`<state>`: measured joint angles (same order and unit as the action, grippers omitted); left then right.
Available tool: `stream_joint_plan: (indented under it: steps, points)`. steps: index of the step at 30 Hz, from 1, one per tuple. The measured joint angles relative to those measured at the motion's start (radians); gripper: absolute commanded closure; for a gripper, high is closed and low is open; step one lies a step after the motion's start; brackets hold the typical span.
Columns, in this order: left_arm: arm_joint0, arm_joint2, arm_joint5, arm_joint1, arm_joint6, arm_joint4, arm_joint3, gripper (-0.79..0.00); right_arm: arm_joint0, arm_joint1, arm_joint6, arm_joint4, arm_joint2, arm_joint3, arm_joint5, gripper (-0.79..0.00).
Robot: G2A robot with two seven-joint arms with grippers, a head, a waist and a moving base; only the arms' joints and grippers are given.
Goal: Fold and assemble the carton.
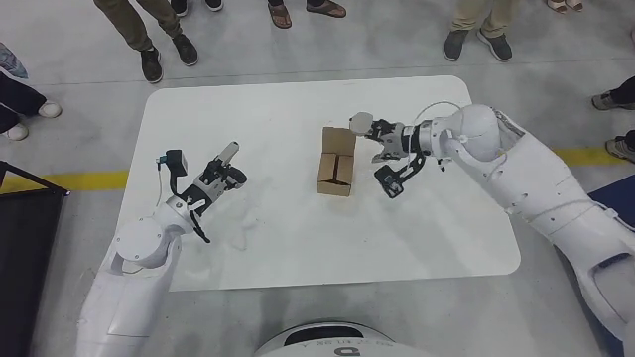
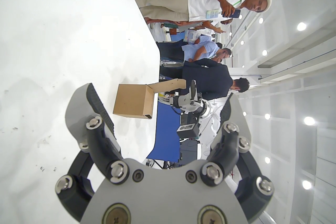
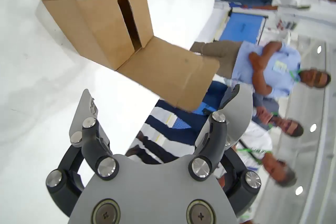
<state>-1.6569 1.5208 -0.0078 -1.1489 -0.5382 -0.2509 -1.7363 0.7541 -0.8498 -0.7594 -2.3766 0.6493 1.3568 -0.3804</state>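
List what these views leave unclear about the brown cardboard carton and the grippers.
- Inside of the brown cardboard carton: in the right wrist view, folded inner flaps cover it, leaving a dark gap.
- Its underside: in every view it is pressed against the white table.
- Whether the open right gripper touches the loose outer flap: in the right wrist view the flap's end lies close to one finger; the top view is too small to tell.
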Motion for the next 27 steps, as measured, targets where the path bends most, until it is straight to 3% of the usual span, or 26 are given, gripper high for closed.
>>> stream_joint_plan:
  steps: [4, 11, 18, 23, 27]
  points:
    - [0.0, 0.0, 0.0, 0.0, 0.0, 0.0, 0.0, -0.785, 0.069, 0.021, -0.062, 0.196, 0.071, -0.035, -0.011, -0.785]
    - [0.0, 0.0, 0.0, 0.0, 0.0, 0.0, 0.0, -0.785, 0.071, 0.018, -0.063, 0.172, 0.065, -0.029, -0.014, -0.785]
    - [0.0, 0.0, 0.0, 0.0, 0.0, 0.0, 0.0, -0.785, 0.142, -0.008, -0.314, 0.479, 0.036, -0.137, -0.178, -0.785]
    - [0.0, 0.0, 0.0, 0.0, 0.0, 0.0, 0.0, -0.785, 0.184, -0.035, -0.199, 0.615, 0.004, -0.19, -0.257, -0.785]
    - [0.0, 0.0, 0.0, 0.0, 0.0, 0.0, 0.0, -0.785, 0.175, -0.08, -0.074, 0.694, -0.047, -0.241, -0.304, -0.711]
